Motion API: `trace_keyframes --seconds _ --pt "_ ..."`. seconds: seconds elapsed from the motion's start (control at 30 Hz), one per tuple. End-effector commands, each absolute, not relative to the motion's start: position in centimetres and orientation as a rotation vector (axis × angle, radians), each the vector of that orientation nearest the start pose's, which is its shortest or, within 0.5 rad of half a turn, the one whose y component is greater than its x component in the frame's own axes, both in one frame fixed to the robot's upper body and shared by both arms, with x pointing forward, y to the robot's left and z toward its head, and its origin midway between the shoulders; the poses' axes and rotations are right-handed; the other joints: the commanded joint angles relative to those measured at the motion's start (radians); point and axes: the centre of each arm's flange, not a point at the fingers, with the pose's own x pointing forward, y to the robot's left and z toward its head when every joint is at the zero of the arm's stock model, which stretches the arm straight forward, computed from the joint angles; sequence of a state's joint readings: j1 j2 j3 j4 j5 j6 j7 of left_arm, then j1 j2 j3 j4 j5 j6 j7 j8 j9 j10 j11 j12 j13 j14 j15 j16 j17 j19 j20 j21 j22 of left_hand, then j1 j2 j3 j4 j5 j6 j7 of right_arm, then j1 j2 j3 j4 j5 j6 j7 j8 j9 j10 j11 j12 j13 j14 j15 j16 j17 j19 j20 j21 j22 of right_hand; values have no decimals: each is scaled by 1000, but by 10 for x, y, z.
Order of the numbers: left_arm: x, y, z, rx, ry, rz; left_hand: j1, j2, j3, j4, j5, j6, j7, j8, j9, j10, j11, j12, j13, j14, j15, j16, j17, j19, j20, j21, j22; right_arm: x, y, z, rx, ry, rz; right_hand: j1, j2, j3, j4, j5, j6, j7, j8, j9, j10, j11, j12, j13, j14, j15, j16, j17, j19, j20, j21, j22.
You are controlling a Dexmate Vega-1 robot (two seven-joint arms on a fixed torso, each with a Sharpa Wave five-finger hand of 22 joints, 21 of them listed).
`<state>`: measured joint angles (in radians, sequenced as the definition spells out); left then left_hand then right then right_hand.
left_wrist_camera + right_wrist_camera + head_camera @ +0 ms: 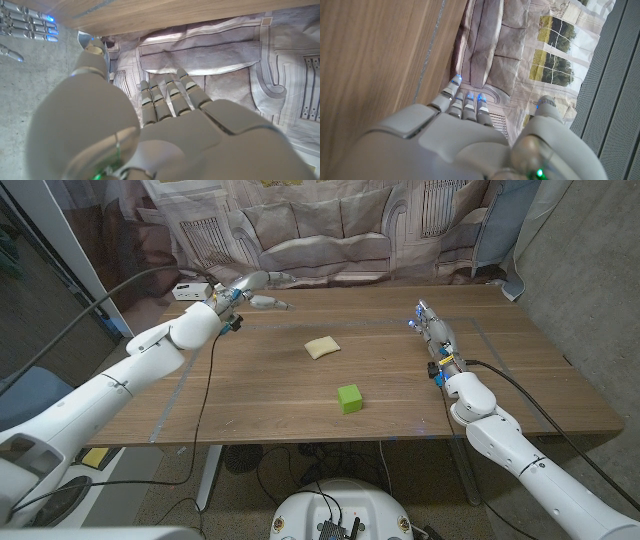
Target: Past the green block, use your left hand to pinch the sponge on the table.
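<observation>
A pale yellow sponge [322,347] lies near the middle of the wooden table [260,395]. A green block [349,398] sits nearer the front edge, a little right of the sponge. My left hand [248,288] hovers over the far left part of the table, well left of and behind the sponge, its fingers straight and apart, holding nothing. In the left wrist view that hand [170,115] points at the printed backdrop. My right hand [432,328] stands at the right side with its fingers straight and nothing in it; its palm [465,125] shows in the right wrist view.
A white box [190,290] with cables sits at the table's far left corner, just beside my left hand. A printed curtain [330,230] hangs behind the table. Thin tape lines [480,330] mark a rectangle on the tabletop.
</observation>
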<state>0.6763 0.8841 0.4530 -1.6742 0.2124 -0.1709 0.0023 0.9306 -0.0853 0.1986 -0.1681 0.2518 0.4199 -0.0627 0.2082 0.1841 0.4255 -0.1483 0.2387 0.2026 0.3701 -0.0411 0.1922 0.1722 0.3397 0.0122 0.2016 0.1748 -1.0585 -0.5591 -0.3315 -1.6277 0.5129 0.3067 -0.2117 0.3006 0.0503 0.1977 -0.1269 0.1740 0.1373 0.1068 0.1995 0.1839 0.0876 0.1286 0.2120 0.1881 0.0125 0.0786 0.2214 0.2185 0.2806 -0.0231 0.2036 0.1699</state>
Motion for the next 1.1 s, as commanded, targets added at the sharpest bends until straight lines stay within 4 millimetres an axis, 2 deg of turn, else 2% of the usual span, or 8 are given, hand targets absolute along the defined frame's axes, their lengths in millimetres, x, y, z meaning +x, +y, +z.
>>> trace_keyframes --seconds 0.03,0.2,0.3,0.63,0.8,1.1 --pt "566 261 142 1354 -833 -83 17 1 3 7 8 4 -2 -1 5 5 3 -1 3 6 -60 -1 1 8 -6 0 1 581 -266 -37 -2 -703 101 4 -1 -1 -5 4 -3 2 -1 2 10 0 0 5 -2 5 -1 0 2 6 -2 1" --pt "565 256 145 1400 -821 -79 30 4 3 9 10 5 -9 -3 5 4 -3 -3 4 5 -72 -3 0 8 -5 -2 1 582 -267 -37 5 -710 96 4 -1 -1 -5 4 -3 2 -1 2 9 1 -1 5 -1 5 -1 0 3 5 -3 1" --pt "565 252 146 1424 -820 -77 42 4 -1 12 12 26 -24 2 5 25 -20 2 4 19 -91 0 -1 24 -18 3 1 583 -268 -37 11 -709 96 8 -1 0 -7 4 4 -1 0 2 18 -5 0 5 16 -8 3 -2 25 -8 4 1" --pt "562 234 156 1604 -743 -118 49 2 -7 17 13 18 -19 -5 5 20 -14 -4 5 17 -85 -3 -1 30 -22 2 1 579 -269 -31 8 -710 86 16 -1 1 -11 5 8 1 0 2 23 -5 -1 4 18 -8 1 -4 30 -11 2 1" --pt "558 227 161 1628 -756 -120 50 2 -10 20 13 12 -19 -8 6 15 -10 -7 6 13 -81 -6 -1 28 -18 1 1 581 -269 -34 30 -716 91 16 -1 1 -11 5 8 0 0 2 23 -5 -2 4 16 -8 -1 -4 27 -10 0 1" --pt "556 213 171 1745 -718 -132 57 3 -18 25 17 3 -31 -13 7 10 -19 -12 7 3 -87 -10 -1 30 -16 -1 1 578 -270 -38 43 -716 77 16 0 0 -10 4 13 -9 1 2 28 -13 -1 4 18 -11 -1 -4 27 -9 -1 1"
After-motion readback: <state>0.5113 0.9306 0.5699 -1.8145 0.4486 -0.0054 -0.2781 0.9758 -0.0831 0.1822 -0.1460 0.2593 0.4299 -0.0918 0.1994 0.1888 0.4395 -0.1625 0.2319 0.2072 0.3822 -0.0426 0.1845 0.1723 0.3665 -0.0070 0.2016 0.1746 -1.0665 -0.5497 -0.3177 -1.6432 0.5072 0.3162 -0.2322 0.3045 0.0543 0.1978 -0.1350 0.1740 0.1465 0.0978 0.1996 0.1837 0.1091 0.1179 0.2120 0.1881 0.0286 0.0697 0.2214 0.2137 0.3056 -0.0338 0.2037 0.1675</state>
